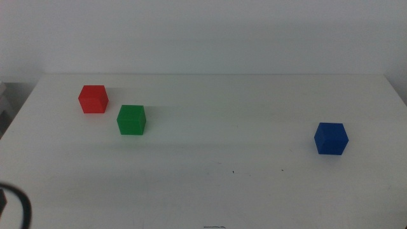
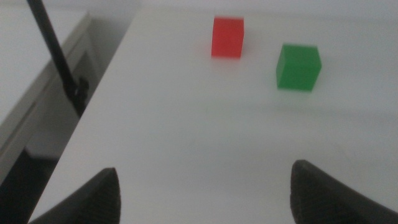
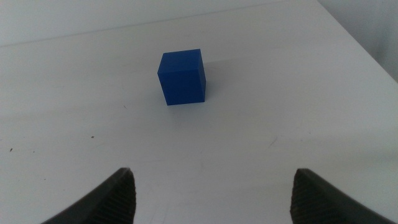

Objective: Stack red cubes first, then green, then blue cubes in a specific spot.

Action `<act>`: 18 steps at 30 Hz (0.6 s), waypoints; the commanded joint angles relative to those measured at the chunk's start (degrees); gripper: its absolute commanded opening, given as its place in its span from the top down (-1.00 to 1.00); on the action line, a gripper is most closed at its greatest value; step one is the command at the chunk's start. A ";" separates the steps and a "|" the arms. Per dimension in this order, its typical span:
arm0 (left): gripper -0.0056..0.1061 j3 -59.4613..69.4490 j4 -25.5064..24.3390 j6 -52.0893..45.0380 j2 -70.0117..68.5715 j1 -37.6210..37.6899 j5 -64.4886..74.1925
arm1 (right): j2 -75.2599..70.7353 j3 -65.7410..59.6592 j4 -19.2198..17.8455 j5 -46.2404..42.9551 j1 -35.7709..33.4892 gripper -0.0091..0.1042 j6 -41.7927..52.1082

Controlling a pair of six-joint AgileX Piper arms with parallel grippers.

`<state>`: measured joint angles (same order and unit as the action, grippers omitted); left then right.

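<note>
**Three cubes apart on the bench, left gripper moving and right gripper waiting, both with jaws apart**

I see no container anywhere on my feeds; all three cubes sit directly on the white bench (image 1: 210, 191), each alone, nothing stacked.

From the middle camera, the red cube (image 1: 93, 99) is at the far left of the bench. The green cube (image 1: 131, 119) sits just to its right and a little nearer, close by but not touching. The blue cube (image 1: 331, 138) is well apart from both, over on the right side. All three look the same size, with plain matte faces and square edges, each resting flat on one face. A tiny dark speck (image 1: 233, 172) marks the bare bench nearer to me, between the green and blue cubes, with no cube on it.

My left gripper (image 2: 205, 193) hangs above the left side of the bench, jaws wide apart and holding nothing, with the red and green cubes ahead of it. My right gripper (image 3: 211, 193) likewise has its jaws wide apart and empty, with the blue cube straight ahead of the gap. Neither gripper touches a cube.
</note>
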<state>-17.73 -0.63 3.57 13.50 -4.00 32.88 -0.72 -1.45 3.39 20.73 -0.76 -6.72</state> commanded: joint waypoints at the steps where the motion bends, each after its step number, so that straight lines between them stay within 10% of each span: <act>1: -0.77 -7.08 0.15 0.77 4.55 0.01 3.71 | -0.82 0.49 -0.75 -2.73 0.43 -0.27 0.65; 18: -0.77 -46.79 0.63 -2.63 39.28 0.01 31.32 | -0.82 0.49 -0.75 -2.73 0.43 -0.27 0.65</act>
<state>-60.57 -0.40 1.52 50.37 -4.00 65.66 -0.72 -1.45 3.34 20.73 -0.76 -6.72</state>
